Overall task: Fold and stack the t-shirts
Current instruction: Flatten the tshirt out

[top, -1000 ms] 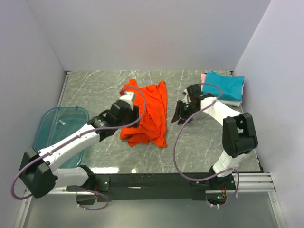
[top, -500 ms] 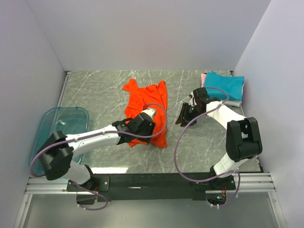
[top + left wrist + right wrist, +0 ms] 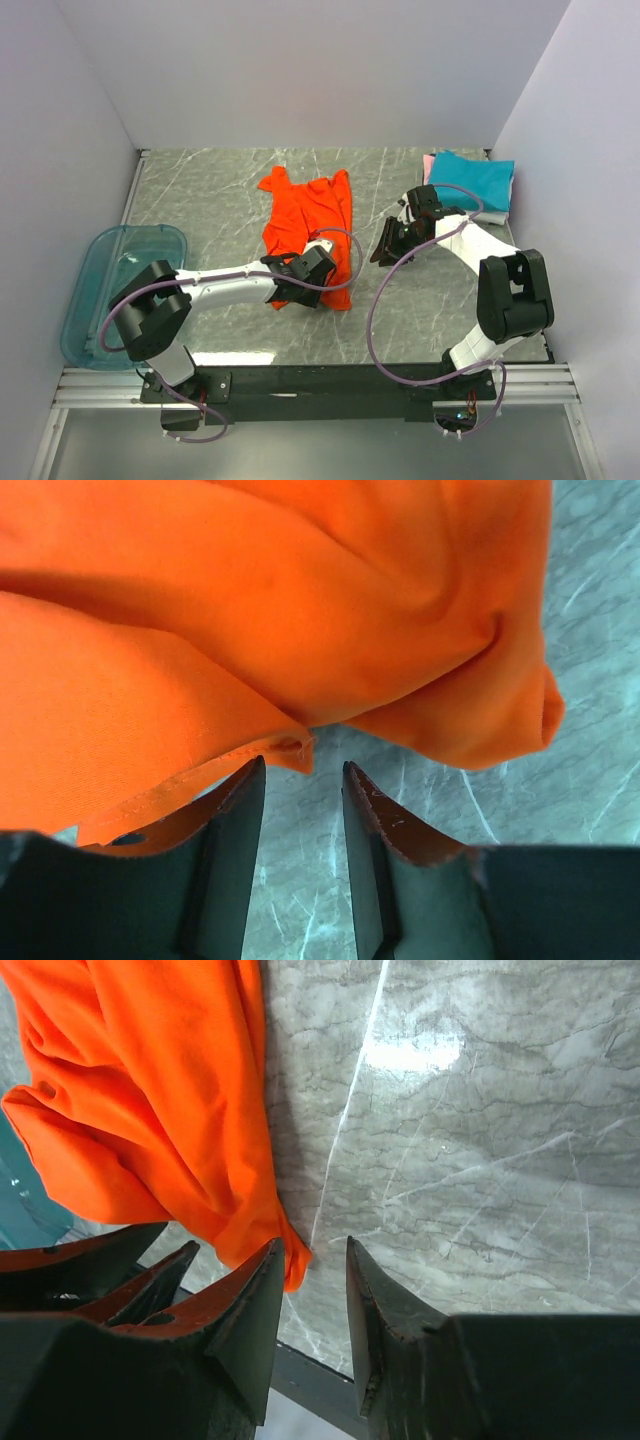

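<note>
Folded pile (image 3: 475, 178) stacked right of orange shirt (image 3: 315, 205), itself unfolded, with left gripper (image 3: 303, 768) and right gripper (image 3: 312, 1245) half-spread at its hem, pinching nothing.

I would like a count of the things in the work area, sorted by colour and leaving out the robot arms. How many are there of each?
Orange-red t-shirt: 1
Teal folded t-shirt: 1
Pink folded t-shirt: 1
White folded t-shirt: 1
Blue-green plastic bin: 1
Total: 5
</note>
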`<state>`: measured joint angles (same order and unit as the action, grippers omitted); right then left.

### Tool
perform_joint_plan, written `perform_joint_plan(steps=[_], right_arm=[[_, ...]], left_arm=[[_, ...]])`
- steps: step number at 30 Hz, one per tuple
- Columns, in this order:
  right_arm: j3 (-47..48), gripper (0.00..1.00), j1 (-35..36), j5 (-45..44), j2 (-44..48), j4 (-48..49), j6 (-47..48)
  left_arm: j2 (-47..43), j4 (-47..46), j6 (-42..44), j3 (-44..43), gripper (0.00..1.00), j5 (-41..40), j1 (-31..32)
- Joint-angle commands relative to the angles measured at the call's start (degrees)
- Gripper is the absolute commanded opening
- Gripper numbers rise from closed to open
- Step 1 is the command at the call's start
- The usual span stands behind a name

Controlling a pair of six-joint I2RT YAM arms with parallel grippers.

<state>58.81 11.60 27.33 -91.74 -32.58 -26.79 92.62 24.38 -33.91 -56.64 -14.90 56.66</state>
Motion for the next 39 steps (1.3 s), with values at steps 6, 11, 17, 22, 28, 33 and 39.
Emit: perform_joint_plan(steps=[6,11,17,22,28,33,39], right_arm=[[0.3,0.38,-0.4,0.6,2.4,1.1,-0.7],[0.2,0.37,-0.4,0.3,2.9,0.7,-0.5],[0.1,0.37,-0.4,0.4,2.9,0.8,-0.7],[0.1,0.36,-0.3,0.4,3.0,0.8,-0.6],[-0.4,0.36,-0.3,0.4,3.0,0.8,-0.3],[-1.4,0.36,-0.3,1.1,2.2,1.5,-0.5],[-2.0,0.36,-0.3,1.0,1.8,1.5,0.1]], left_arm=[[0.9,-0.4,-1.0,-1.4,0.42,-0.1,0.4],[2.8,-0.4,-0.9,-1.6,0.39,0.3,0.4],[4.7,0.5,-1.1,-2.4,0.37,-0.2,0.4],[6.3,-1.7,-0.5,-1.4,0.37,0.0,0.3],[8.2,-1.6,-0.6,-1.5,0.28,-0.7,0.4],[8.9,-2.8,-0.6,-1.0,0.12,-1.1,0.1],[7.1,-1.3,-2.6,-0.7,0.0,-2.0,-1.6]])
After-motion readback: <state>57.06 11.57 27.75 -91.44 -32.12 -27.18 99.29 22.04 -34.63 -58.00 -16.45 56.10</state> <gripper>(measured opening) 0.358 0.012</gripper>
